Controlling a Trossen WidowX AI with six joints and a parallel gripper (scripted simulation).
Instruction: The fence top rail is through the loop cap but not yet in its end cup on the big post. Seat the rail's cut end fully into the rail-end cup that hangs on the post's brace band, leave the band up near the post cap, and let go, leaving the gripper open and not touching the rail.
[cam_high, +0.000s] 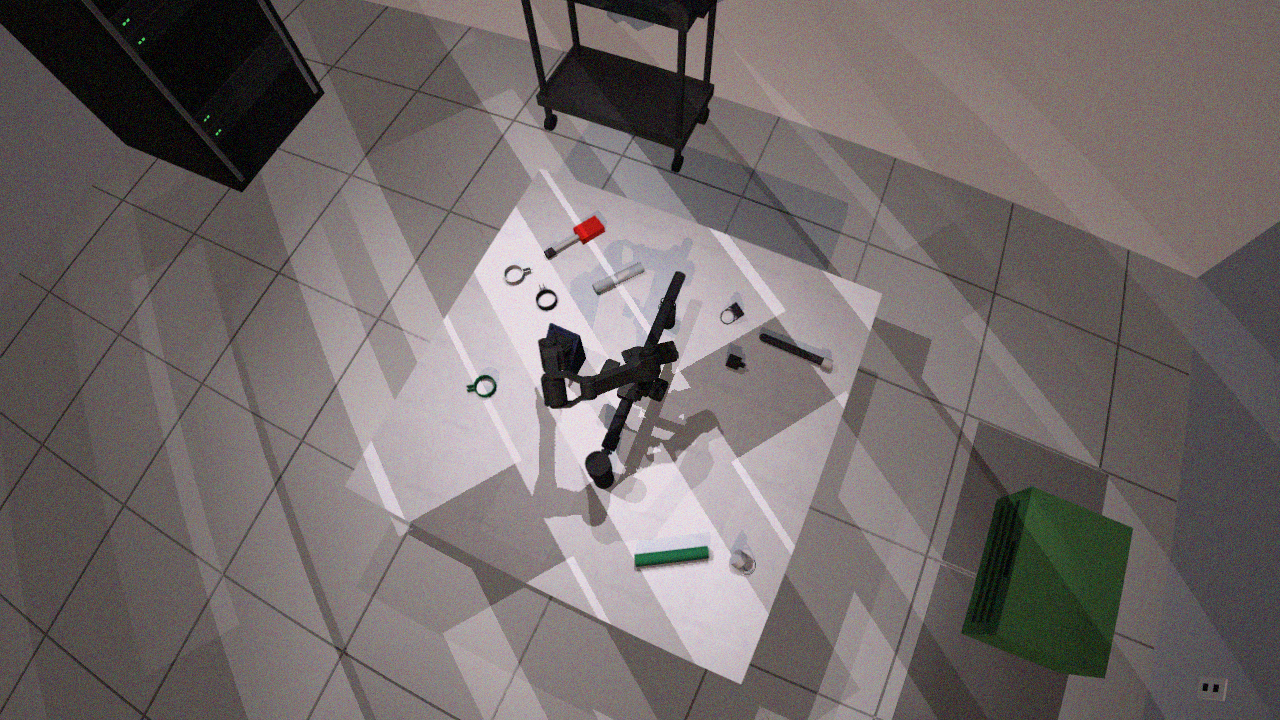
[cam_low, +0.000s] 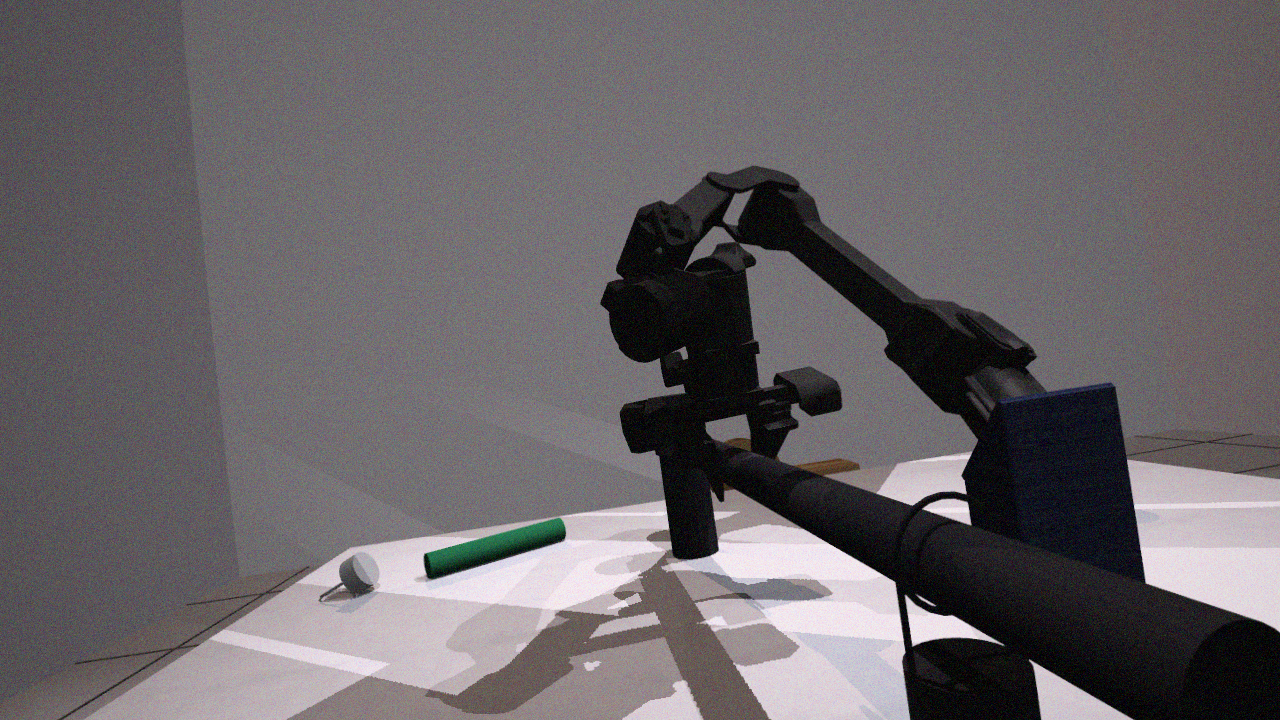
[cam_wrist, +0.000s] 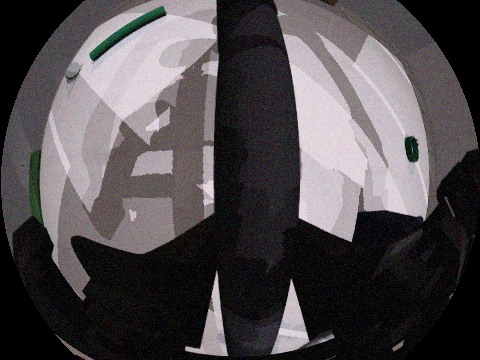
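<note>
The black top rail (cam_high: 660, 324) (cam_low: 841, 505) (cam_wrist: 257, 150) slants across the scene through the thin loop cap (cam_low: 900, 546) on the small post (cam_low: 971, 685). My gripper (cam_high: 640, 368) (cam_wrist: 251, 219) is shut on the rail between the two posts, nearer the big post in the exterior view. The big black post (cam_high: 599, 467) (cam_low: 691, 519) stands upright; my gripper hides its top in the exterior view. The dark rail-end cup (cam_high: 611, 441) (cam_wrist: 250, 22) is at the post end of the rail, in line with it. Black on black hides how deep the cut end sits, and the brace band.
A green tube (cam_high: 671, 557) (cam_low: 494, 547) (cam_wrist: 127, 32) and a grey cap (cam_high: 742, 561) (cam_low: 359, 573) (cam_wrist: 73, 71) lie beyond the big post. A blue block (cam_high: 568, 338) (cam_low: 1069, 483) stands by the arm's base. A white tube (cam_high: 617, 277) and black rod (cam_high: 794, 350) lie farther away.
</note>
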